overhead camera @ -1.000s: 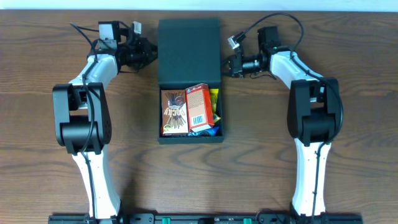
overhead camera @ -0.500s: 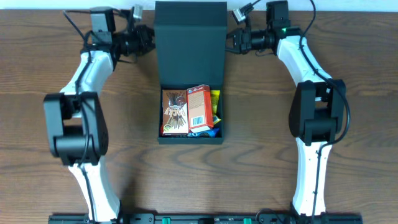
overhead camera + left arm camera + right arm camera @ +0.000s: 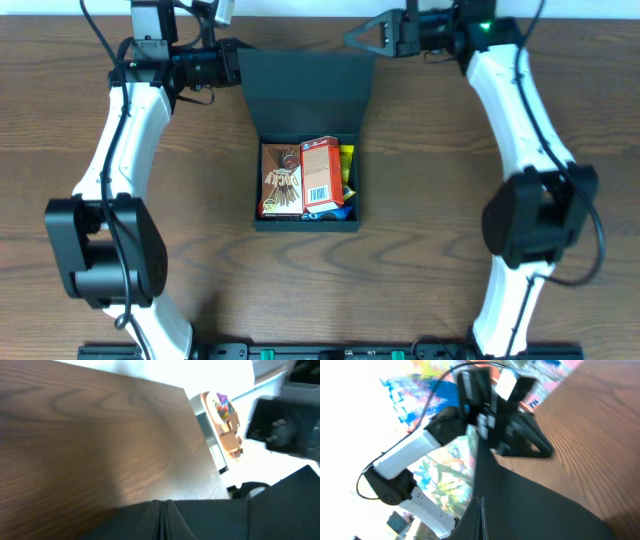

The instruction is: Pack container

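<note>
The dark charcoal container (image 3: 305, 225) stands at the table's middle, its base holding a brown snack packet (image 3: 281, 180), an orange-red box (image 3: 320, 172) and yellow (image 3: 346, 155) and blue packets. Its hinged lid (image 3: 305, 90) is raised off the table behind the base. My left gripper (image 3: 236, 68) is shut on the lid's far left corner and my right gripper (image 3: 358, 40) is shut, clear above its far right corner. In the left wrist view the shut fingers (image 3: 163, 520) sit against the dark lid (image 3: 210, 520). The right wrist view shows the shut fingers (image 3: 481, 520) off the lid (image 3: 530, 505).
The brown wooden table (image 3: 200, 250) surrounds the box. Its far edge lies just behind both grippers. The left arm (image 3: 420, 450) shows across the lid in the right wrist view.
Both grippers have moved toward the table's far edge and upward. The lid has risen too and now looks wider in the overhead view.
</note>
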`<move>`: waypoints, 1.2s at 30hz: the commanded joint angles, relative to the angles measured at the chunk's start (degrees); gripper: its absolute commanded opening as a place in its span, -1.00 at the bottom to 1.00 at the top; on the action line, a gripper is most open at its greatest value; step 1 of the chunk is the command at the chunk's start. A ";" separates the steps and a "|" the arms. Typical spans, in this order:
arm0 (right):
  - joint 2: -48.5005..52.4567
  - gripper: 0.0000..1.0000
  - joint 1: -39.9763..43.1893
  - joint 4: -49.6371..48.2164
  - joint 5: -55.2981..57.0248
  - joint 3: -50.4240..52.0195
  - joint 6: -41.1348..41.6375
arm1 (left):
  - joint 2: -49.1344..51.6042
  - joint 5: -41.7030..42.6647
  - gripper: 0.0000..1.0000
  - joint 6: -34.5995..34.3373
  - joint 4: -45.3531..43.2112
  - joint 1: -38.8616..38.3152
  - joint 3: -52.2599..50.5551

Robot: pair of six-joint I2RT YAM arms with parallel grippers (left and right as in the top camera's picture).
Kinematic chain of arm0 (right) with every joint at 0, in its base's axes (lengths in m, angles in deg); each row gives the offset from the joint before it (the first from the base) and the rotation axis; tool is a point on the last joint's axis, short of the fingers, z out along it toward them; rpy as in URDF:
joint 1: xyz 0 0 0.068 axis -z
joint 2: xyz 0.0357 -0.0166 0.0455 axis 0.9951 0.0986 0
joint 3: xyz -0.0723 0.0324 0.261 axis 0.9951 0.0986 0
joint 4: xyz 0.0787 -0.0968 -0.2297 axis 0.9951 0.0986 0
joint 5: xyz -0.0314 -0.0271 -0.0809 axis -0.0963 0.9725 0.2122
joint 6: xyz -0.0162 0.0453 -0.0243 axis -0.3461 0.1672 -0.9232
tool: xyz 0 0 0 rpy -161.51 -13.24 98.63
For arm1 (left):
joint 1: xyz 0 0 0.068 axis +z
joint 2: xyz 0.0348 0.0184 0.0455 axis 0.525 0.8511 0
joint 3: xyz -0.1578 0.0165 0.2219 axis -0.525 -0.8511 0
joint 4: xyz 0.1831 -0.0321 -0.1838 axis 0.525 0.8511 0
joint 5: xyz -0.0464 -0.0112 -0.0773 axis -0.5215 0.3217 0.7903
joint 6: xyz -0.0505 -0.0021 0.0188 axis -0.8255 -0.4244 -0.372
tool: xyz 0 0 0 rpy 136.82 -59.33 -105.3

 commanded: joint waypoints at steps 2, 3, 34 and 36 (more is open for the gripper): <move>-6.99 -0.97 -0.48 0.02 -1.44 -1.09 -0.44 | -5.22 0.39 -0.88 9.35 5.25 -0.92 0.26; -8.17 -0.97 -0.48 0.02 -1.44 -1.09 -0.96 | -5.97 0.31 -0.88 11.34 6.95 -1.05 0.26; -23.63 -0.96 -16.44 67.49 94.05 2.40 -7.91 | -7.74 -18.27 -0.88 42.10 37.92 -13.31 -4.87; -27.45 -0.96 -16.92 65.61 93.42 7.30 -7.17 | -7.45 -17.88 -0.88 42.75 37.94 -13.49 -7.63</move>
